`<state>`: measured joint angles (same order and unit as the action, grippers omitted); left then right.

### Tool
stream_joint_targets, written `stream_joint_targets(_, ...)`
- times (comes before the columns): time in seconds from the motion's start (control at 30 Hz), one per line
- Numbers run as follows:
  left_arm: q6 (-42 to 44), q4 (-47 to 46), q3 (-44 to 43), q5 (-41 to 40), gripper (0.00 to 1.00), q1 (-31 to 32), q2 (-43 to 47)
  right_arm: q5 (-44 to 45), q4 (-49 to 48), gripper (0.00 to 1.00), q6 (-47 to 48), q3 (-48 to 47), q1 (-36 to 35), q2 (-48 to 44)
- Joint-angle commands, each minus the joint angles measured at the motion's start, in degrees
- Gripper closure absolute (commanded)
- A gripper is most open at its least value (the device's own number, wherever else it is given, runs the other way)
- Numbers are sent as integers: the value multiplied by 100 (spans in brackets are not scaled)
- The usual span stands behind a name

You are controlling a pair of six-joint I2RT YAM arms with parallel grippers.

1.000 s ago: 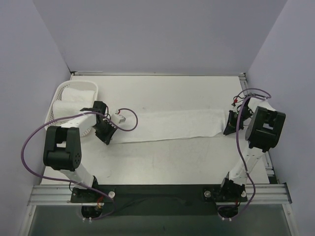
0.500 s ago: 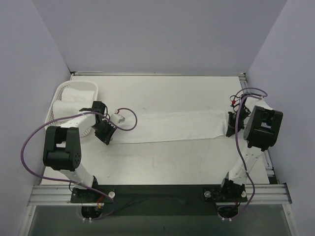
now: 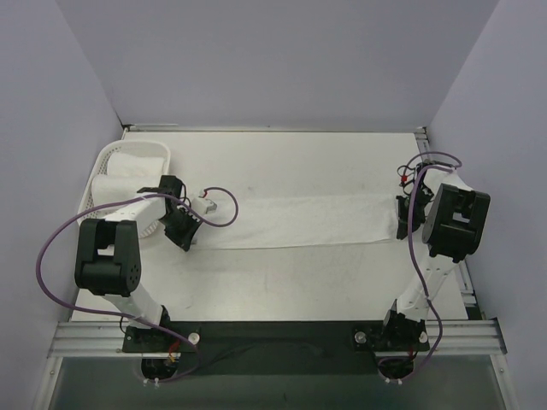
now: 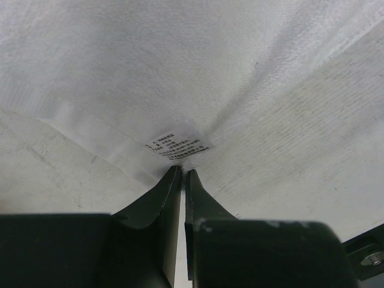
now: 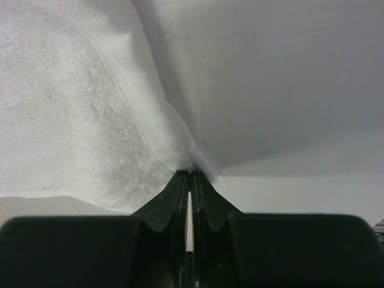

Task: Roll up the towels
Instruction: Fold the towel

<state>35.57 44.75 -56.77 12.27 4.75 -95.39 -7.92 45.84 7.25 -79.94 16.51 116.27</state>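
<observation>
Two grippers hold one long white towel (image 3: 299, 220), which lies stretched flat across the middle of the table (image 3: 299, 162) and runs left to right between them. The left gripper (image 4: 182, 171) is pinched shut on the towel's left end. In its wrist view the two dark fingers meet with only a sliver of a gap, and the cloth is caught at their tips just below a small printed label (image 4: 179, 146) that sits by the hem. The print on the label is too small to read. The right gripper (image 5: 190, 173) is likewise closed tight on the towel's right end, its fingertips pressed together on a fold of cloth that rises out of them in a small peak. The rough terry face spreads to the left of that peak and the bare, shaded table top to the right. Seen from above, both grippers sit low at the table surface, well apart, one at each end of the strip. At the far left of the table, just beside the left arm, stands a white basket (image 3: 101, 156), and other towels (image 3: 137, 162), also white, lie inside it.
</observation>
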Motion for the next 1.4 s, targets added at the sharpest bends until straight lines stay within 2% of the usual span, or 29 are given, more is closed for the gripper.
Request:
stream_joint_targets(0.0, 354, -265, -88, -471, 89, -150, 47, 959, -295, 100, 286, 40, 133, -43)
stream_joint_targets(0.27, 582, -37, -176, -437, 91, -150, 354, 916, -295, 100, 313, 84, 124, -95)
stream_joint_targets(0.53, 556, 412, -712, -172, 90, -141, 689, 854, -295, 100, 286, 119, 107, -113)
stream_joint_targets(0.93, 345, 350, -256, 126, 88, 52, 417, 661, -225, 100, 251, 119, 54, -166)
stream_joint_targets(1.07, 257, 183, 25, 153, 84, 122, 189, 564, -199, 100, 225, 102, 54, -183)
stream_joint_targets(1.17, 240, -10, 158, 74, 76, 131, 48, 520, -155, 100, 225, 93, 54, -227)
stream_joint_targets(1.2, 231, -45, 184, 47, 68, 140, 12, 494, -146, 100, 233, 93, 54, -253)
stream_joint_targets(1.37, 231, 86, 18, 117, 52, 96, 187, 353, 29, 100, 269, -38, 54, -324)
